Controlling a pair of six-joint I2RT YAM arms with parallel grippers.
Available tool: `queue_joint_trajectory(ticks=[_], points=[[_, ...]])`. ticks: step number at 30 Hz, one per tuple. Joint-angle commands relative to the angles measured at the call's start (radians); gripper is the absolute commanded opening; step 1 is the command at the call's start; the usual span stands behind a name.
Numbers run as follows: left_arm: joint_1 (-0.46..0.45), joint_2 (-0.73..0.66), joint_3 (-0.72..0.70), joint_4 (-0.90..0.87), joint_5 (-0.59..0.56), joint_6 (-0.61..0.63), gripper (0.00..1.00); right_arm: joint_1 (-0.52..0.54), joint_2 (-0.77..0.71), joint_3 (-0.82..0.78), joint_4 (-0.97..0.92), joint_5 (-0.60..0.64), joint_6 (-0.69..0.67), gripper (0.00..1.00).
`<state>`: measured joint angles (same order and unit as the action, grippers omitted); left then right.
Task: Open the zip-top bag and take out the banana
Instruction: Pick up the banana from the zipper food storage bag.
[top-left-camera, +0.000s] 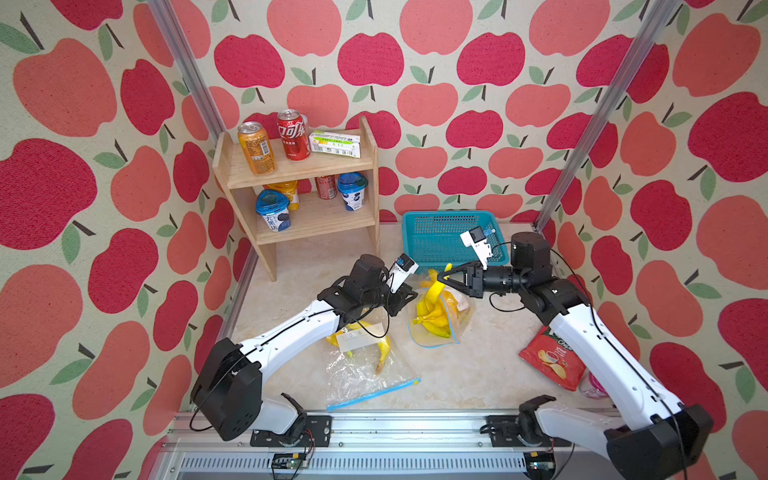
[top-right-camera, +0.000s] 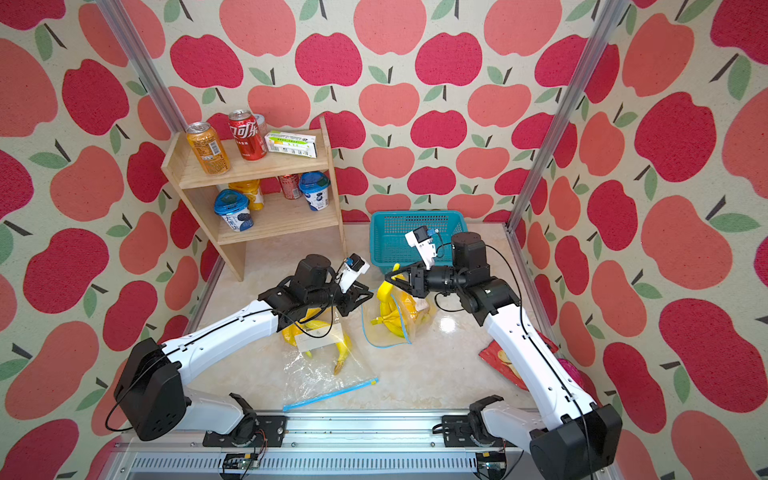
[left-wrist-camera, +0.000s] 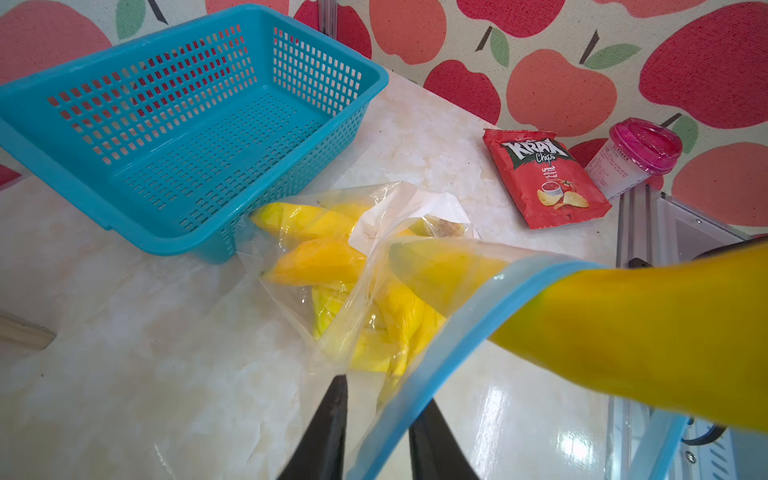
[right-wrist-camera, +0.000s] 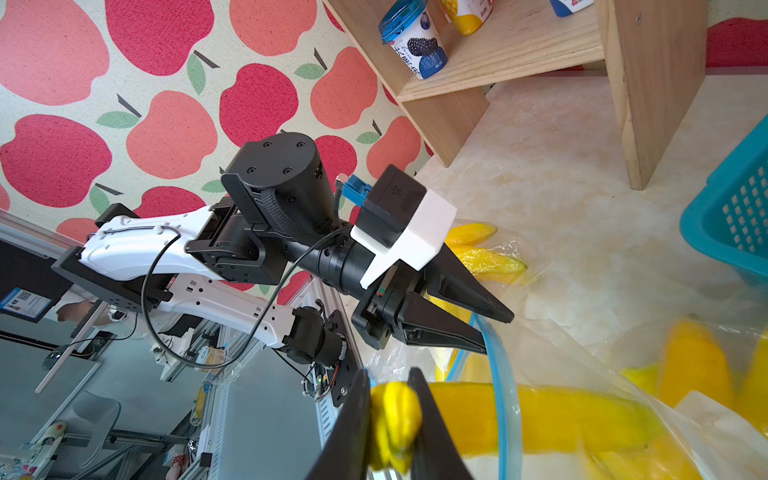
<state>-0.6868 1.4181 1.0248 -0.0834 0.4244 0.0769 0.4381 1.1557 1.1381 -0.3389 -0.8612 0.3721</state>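
A clear zip-top bag (top-left-camera: 455, 328) with a blue rim (left-wrist-camera: 478, 332) lies mid-table with its mouth open, holding several yellow bananas. One banana (top-left-camera: 434, 291) (left-wrist-camera: 644, 332) sticks out through the mouth. My right gripper (top-left-camera: 442, 279) (right-wrist-camera: 390, 415) is shut on that banana's stem end (right-wrist-camera: 395, 419). My left gripper (top-left-camera: 409, 297) (left-wrist-camera: 384, 390) stands at the bag's mouth, its two fingers either side of the blue rim with a narrow gap still showing. In the right wrist view the left gripper (right-wrist-camera: 496, 332) has the rim between its tips.
A second clear bag (top-left-camera: 365, 374) with bananas lies nearer the front, partly under my left arm. A teal basket (top-left-camera: 440, 245) stands just behind the bag. A wooden shelf (top-left-camera: 307, 166) with cans and cups is back left. A red chips packet (top-left-camera: 548, 361) and a pink-lidded cup (left-wrist-camera: 636, 153) lie right.
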Motion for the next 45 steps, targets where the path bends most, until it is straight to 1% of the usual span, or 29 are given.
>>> queue_joint_trajectory(ticks=[1,2,4,5,6,7,8,9,11,12,14,15,17,18,21,24,26,28,30,33,34,37,41,43,45], points=[[0.005,-0.003,0.015,-0.035,0.027,0.003,0.32,-0.004,-0.025,0.021,-0.025,0.014,-0.024,0.19],[0.006,-0.007,0.011,-0.036,0.02,0.002,0.3,-0.004,-0.025,0.021,-0.025,0.013,-0.024,0.19],[0.015,-0.015,0.003,-0.031,0.012,-0.011,0.21,-0.004,-0.021,0.023,-0.022,0.008,-0.025,0.19],[0.019,-0.016,0.003,-0.031,0.015,-0.016,0.19,-0.004,-0.02,0.024,-0.024,0.009,-0.025,0.19],[0.023,-0.02,0.001,-0.034,0.022,-0.019,0.2,-0.005,-0.021,0.027,-0.03,0.016,-0.029,0.19],[0.024,-0.022,-0.001,-0.036,0.023,-0.021,0.26,-0.006,-0.02,0.031,-0.035,0.022,-0.033,0.19],[0.023,-0.025,-0.004,-0.041,0.019,-0.018,0.28,-0.007,-0.022,0.034,-0.039,0.023,-0.037,0.19],[0.023,-0.024,-0.008,-0.046,0.013,-0.016,0.24,-0.008,-0.021,0.037,-0.04,0.02,-0.036,0.19],[0.028,-0.02,-0.014,-0.045,-0.01,-0.027,0.03,-0.01,-0.022,0.044,-0.037,-0.002,-0.036,0.22],[0.033,-0.013,-0.012,-0.047,-0.009,-0.03,0.0,-0.01,-0.025,0.048,-0.031,-0.017,-0.029,0.22],[0.035,0.001,0.002,-0.049,-0.013,-0.039,0.0,-0.011,-0.038,0.054,0.027,-0.067,0.026,0.22],[0.036,0.013,0.015,-0.05,-0.022,-0.049,0.0,-0.012,-0.046,0.057,0.083,-0.106,0.077,0.2],[0.042,0.042,0.048,-0.058,-0.027,-0.062,0.0,-0.01,-0.047,0.085,0.155,-0.165,0.166,0.14],[0.041,0.059,0.066,-0.062,-0.025,-0.065,0.0,-0.007,-0.049,0.112,0.14,-0.168,0.17,0.12],[0.044,0.1,0.1,-0.061,-0.012,-0.082,0.0,-0.01,-0.069,0.191,-0.014,-0.086,0.08,0.05],[0.044,0.124,0.115,-0.073,-0.005,-0.093,0.0,-0.018,-0.116,0.226,-0.015,-0.016,0.049,0.05],[0.043,0.119,0.107,-0.062,0.0,-0.101,0.0,-0.018,-0.132,0.269,-0.034,0.101,-0.016,0.06],[0.044,0.11,0.102,-0.055,-0.005,-0.112,0.0,-0.029,-0.105,0.31,-0.055,0.232,-0.095,0.06],[0.043,0.105,0.104,-0.061,-0.005,-0.11,0.0,-0.049,-0.032,0.346,-0.055,0.307,-0.145,0.06],[0.044,0.099,0.113,-0.08,-0.009,-0.109,0.0,-0.104,0.098,0.365,0.068,0.267,-0.115,0.05],[0.043,0.093,0.111,-0.078,-0.009,-0.113,0.0,-0.109,0.157,0.391,0.071,0.293,-0.137,0.05],[0.041,0.071,0.1,-0.063,0.004,-0.127,0.0,-0.129,0.359,0.525,0.015,0.427,-0.237,0.04],[0.039,0.051,0.094,-0.055,0.01,-0.148,0.0,-0.156,0.61,0.671,0.055,0.622,-0.301,0.02],[0.035,0.041,0.091,-0.052,0.011,-0.155,0.0,-0.159,0.755,0.803,0.017,0.699,-0.337,0.02],[0.034,0.032,0.086,-0.046,0.007,-0.16,0.0,-0.158,0.914,1.013,-0.11,0.742,-0.368,0.02]])
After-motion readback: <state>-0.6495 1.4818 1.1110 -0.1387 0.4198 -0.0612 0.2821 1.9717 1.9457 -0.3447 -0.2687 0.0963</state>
